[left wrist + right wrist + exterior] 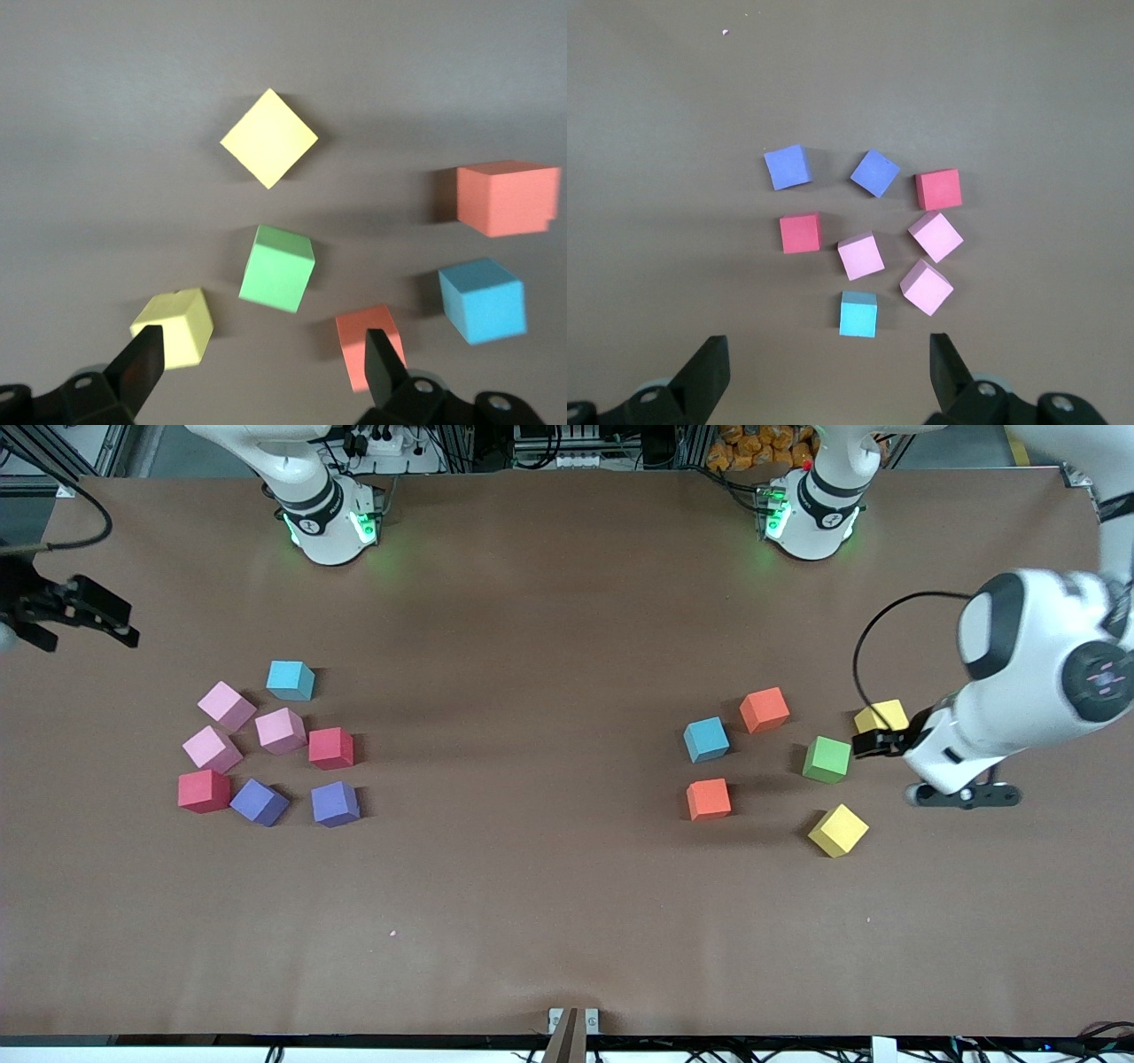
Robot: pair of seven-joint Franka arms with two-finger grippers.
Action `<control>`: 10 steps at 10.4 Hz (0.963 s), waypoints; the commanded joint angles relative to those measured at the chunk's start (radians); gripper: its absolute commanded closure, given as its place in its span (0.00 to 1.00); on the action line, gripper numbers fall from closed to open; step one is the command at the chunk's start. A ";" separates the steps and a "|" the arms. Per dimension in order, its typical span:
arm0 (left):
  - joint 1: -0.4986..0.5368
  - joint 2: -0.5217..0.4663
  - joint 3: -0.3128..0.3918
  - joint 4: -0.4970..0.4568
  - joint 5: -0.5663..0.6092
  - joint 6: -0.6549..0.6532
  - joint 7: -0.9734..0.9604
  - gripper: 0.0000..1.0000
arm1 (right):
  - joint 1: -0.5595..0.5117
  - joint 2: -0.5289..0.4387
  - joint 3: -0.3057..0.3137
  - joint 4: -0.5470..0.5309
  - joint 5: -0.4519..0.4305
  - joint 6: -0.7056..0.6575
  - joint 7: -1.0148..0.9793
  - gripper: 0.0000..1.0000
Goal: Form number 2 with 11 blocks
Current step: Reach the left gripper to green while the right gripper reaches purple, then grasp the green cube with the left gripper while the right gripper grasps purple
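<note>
- The left gripper has its jaws spread wide and empty, hanging over the blocks at the left arm's end of the table: a yellow block by one finger, an orange block by the other, the green block between.
- The right gripper hangs wide open too, holding nothing, above its cluster, the light blue block closest.
- Both clusters sit well apart, with bare brown table between them and toward the front camera.
</note>
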 commanded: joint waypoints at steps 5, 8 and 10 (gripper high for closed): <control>-0.004 0.148 -0.008 -0.035 0.094 0.097 0.084 0.00 | 0.049 0.060 0.006 -0.097 0.017 0.161 0.003 0.00; -0.007 0.185 -0.008 -0.035 0.102 0.146 0.083 0.00 | 0.080 0.184 0.009 -0.121 0.019 0.315 -0.003 0.00; -0.006 0.202 -0.011 -0.036 0.086 0.152 0.067 0.00 | 0.110 0.267 0.009 -0.135 0.019 0.444 -0.003 0.00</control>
